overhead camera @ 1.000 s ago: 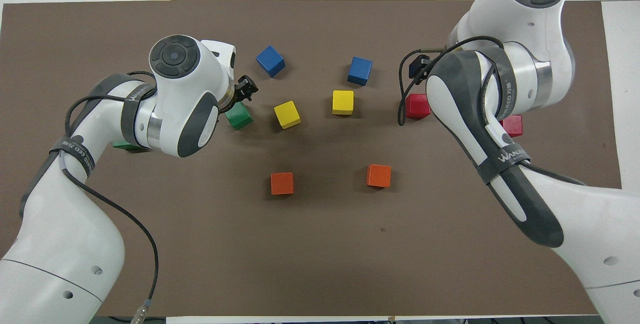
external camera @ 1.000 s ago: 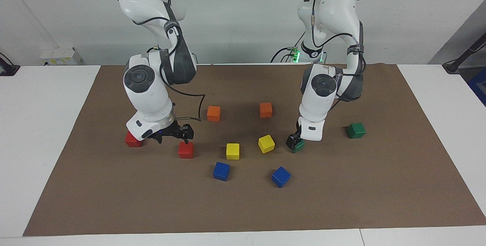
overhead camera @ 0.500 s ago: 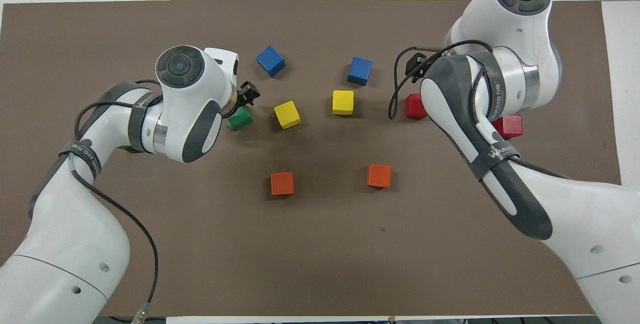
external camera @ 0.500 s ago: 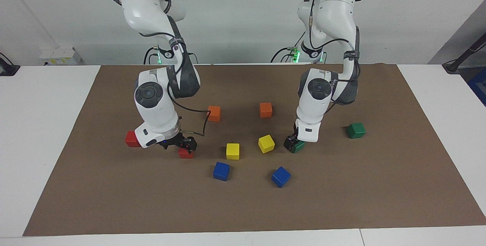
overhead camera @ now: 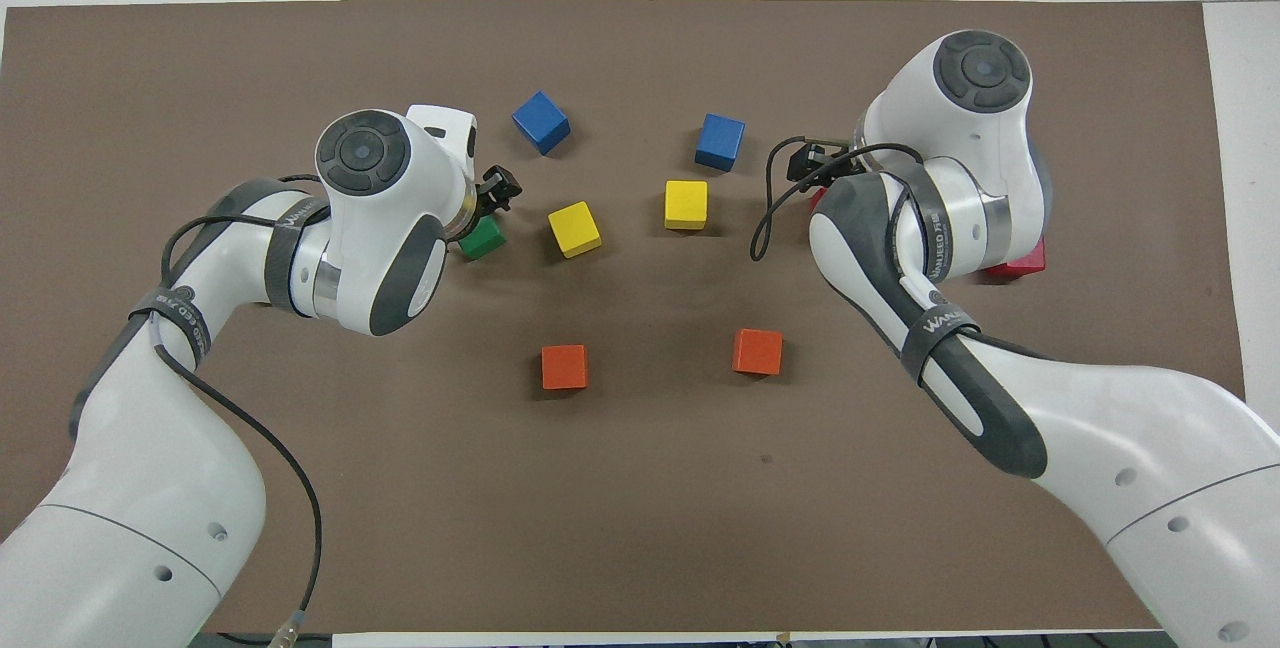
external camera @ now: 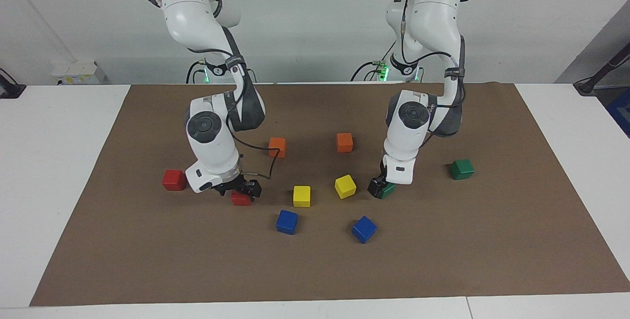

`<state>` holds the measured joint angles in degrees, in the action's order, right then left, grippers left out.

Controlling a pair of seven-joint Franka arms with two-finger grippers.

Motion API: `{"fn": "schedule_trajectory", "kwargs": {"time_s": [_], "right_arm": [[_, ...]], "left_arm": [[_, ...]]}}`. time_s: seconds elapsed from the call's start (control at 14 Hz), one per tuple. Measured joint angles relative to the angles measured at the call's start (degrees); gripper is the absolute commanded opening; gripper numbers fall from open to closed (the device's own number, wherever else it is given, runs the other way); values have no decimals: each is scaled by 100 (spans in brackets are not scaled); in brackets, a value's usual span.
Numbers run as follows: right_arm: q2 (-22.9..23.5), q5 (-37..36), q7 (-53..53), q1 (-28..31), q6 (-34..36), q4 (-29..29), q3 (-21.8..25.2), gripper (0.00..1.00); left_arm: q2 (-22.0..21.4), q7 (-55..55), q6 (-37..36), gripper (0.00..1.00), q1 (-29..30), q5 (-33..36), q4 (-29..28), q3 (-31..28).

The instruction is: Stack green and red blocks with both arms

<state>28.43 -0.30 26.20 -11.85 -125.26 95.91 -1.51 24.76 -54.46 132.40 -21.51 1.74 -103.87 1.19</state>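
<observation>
Down on the brown mat (external camera: 147, 260) I see my right gripper (external camera: 241, 192) still coming down over one red block, jaws spread wide, and my left gripper lowered around one green block, jaws spread wide at its sides — neither lifted. I count two red — the second red block (external camera: 173, 179) sits toward the right arm's end — two green with the second green block (external camera: 461, 169) toward the left arm's end, two orange, two yellow, two blue.

One camera looks down from high across the brown mat (external camera: 443, 270), facing the robots; the other looks steeply down from above them. Both share the whole mat.
</observation>
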Motion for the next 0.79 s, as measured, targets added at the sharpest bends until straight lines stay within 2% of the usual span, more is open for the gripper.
{"fn": "schedule_trajectory", "kwargs": {"time_s": [0.07,0.14,0.21,0.29,0.36,0.43,0.5,0.64,0.79], "right_arm": [[-6,0,-118,-28,-187,185,-1,100],[-10,0,-205,-45,-279,300,-1,100],[-18,0,-256,-50,-323,361,-1,100],[-30,0,-316,-52,-324,377,-1,100],[-48,0,-395,-52,-324,386,-1,85],[-72,0,-475,-53,-324,400,-1,52],[-93,0,-544,-54,-324,414,-1,2],[-106,-5,-580,-53,-319,438,1,0],[-113,-6,-703,-53,-312,449,6,0]], "left_arm": [[0,-18,5,78,0,0,0,0],[0,-33,7,36,0,0,0,0],[0,-37,7,0,0,0,0,0],[0,-48,-8,0,0,0,-2,0],[1,-92,-74,0,0,0,-4,0],[1,-145,-199,0,0,0,7,1],[-1,-161,-356,0,0,0,43,2],[-39,-155,-605,0,1,0,132,-3],[-265,301,-1073,0,60,4,220,-40]]}}
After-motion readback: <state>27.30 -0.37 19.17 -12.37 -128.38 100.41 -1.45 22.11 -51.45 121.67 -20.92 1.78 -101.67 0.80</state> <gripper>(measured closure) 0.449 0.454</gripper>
